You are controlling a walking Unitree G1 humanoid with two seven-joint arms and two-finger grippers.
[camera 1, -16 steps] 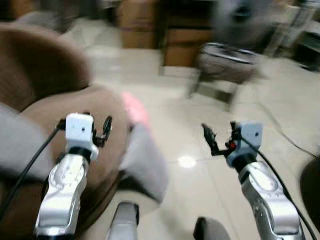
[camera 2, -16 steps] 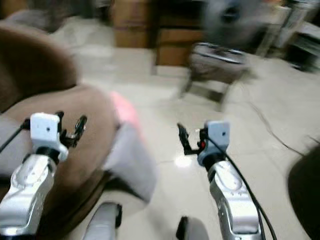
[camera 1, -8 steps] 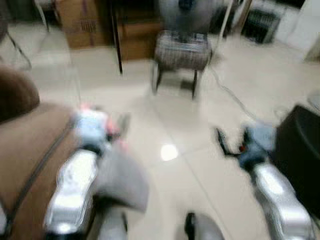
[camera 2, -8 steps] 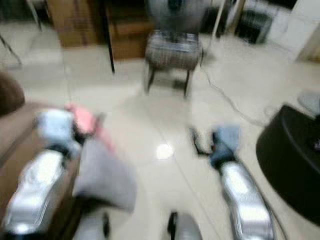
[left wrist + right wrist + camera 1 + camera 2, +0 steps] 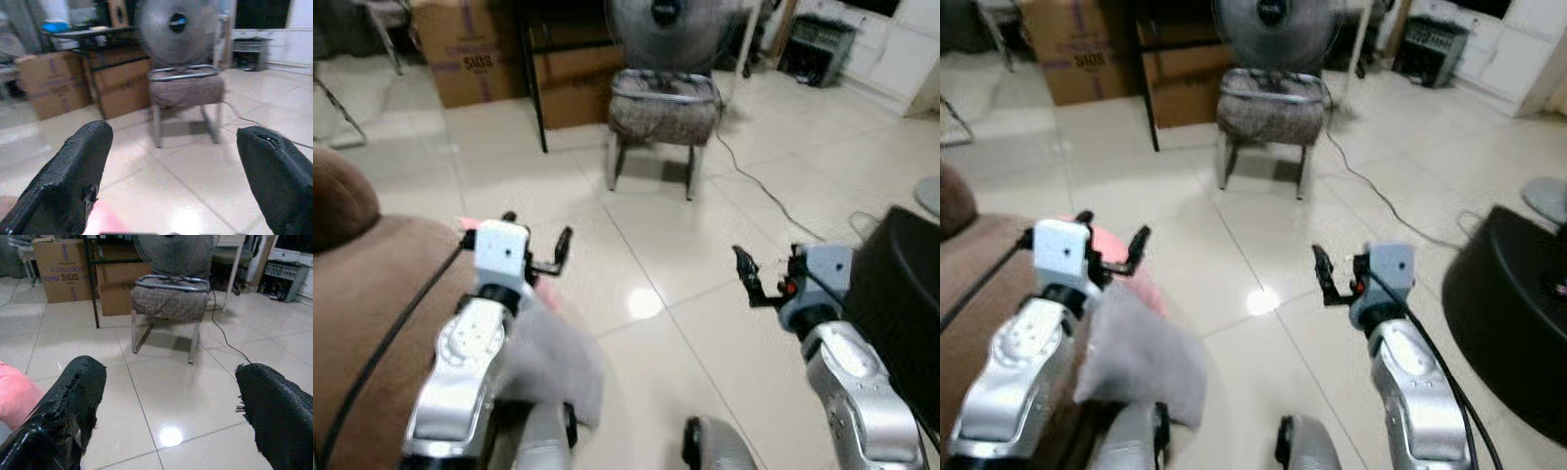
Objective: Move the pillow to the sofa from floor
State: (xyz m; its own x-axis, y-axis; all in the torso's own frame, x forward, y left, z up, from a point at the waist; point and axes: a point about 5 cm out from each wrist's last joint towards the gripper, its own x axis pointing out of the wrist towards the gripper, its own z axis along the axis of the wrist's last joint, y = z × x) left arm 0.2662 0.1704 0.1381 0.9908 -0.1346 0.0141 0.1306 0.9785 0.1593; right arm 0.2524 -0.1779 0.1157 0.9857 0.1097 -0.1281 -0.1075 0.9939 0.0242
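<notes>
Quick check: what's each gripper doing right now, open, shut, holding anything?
Left gripper: open, holding nothing, raised beside the sofa.
Right gripper: open, holding nothing, raised over the floor.

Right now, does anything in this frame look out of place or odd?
A fan stands on a stool, an unusual perch. A pink and grey pillow droops off the brown sofa's edge.

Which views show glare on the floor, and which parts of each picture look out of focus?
Both eye views: bright glare spot on the tiled floor, mild softness overall. Left wrist view: fan and chair hazy, black fingers sharp. Right wrist view: sharper, glare low on the tiles.
</notes>
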